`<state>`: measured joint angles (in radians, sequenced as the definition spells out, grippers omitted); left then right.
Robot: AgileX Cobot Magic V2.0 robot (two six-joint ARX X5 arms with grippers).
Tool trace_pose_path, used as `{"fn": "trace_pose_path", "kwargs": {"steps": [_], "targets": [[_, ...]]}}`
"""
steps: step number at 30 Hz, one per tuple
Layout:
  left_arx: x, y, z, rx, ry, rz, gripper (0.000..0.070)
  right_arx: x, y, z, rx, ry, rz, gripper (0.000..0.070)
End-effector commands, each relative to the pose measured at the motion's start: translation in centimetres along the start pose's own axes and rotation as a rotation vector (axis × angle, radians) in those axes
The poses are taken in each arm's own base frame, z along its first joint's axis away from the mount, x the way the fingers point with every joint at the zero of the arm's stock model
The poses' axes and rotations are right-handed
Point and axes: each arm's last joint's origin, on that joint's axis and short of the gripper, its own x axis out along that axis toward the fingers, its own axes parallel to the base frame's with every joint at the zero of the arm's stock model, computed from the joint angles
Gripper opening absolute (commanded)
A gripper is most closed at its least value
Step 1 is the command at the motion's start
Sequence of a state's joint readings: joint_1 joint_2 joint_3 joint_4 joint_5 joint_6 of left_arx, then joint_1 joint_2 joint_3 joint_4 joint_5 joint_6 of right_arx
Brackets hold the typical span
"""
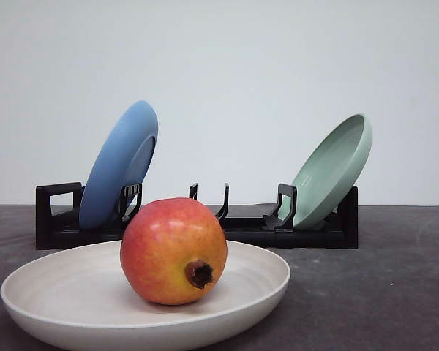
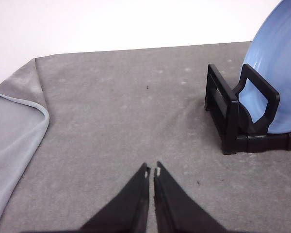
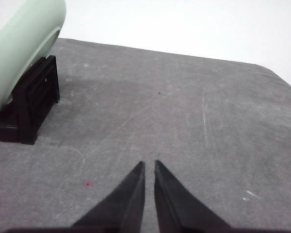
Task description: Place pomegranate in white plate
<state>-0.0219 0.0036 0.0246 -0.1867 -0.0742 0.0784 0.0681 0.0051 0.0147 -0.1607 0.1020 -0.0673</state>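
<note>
A gray cloth [image 1: 395, 278] covers the table. The white plate [image 1: 73, 292] sits on the cloth, near the front. Behind it, a black rack [image 1: 58, 219] stands on the cloth too. In the left wrist view, the edge of the cloth [image 2: 19, 126] is folded over, maybe onto itself. In the right wrist view, the cloth [image 3: 184, 107] has pale scratch marks and a small reddish spot [image 3: 89, 184].

lab: grey cloth [image 2: 111, 107], blank white wall [image 1: 241, 73].
</note>
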Motion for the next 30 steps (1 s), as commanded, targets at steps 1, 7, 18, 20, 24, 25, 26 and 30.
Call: {"fn": "trace_pose_path", "kwargs": {"steps": [1,7,18,20,24,25,26,30], "targets": [[0.12,-0.05,-0.40,0.008,0.011,-0.004,0.0000,0.04,0.00,-0.11,0.004,0.000,-0.004,0.0035],[0.12,-0.05,-0.40,0.008,0.011,-0.004,0.0000,0.04,0.00,-0.11,0.004,0.000,-0.004,0.0035],[0.12,-0.05,-0.40,0.008,0.011,-0.004,0.0000,0.04,0.00,-0.11,0.004,0.000,-0.004,0.0036],[0.12,-0.05,-0.40,0.008,0.011,-0.004,0.0000,0.04,0.00,-0.11,0.004,0.000,-0.004,0.0035],[0.12,-0.05,-0.40,0.008,0.011,-0.004,0.0000,0.04,0.00,-0.11,0.004,0.000,-0.004,0.0035],[0.12,-0.05,-0.40,0.008,0.011,-0.004,0.0000,0.04,0.00,-0.11,0.004,0.000,-0.004,0.0035],[0.12,-0.05,-0.40,0.008,0.011,-0.004,0.0000,0.04,0.00,-0.11,0.004,0.000,-0.004,0.0035],[0.12,-0.05,-0.40,0.008,0.011,-0.004,0.0000,0.04,0.00,-0.11,0.004,0.000,-0.004,0.0035]]}}
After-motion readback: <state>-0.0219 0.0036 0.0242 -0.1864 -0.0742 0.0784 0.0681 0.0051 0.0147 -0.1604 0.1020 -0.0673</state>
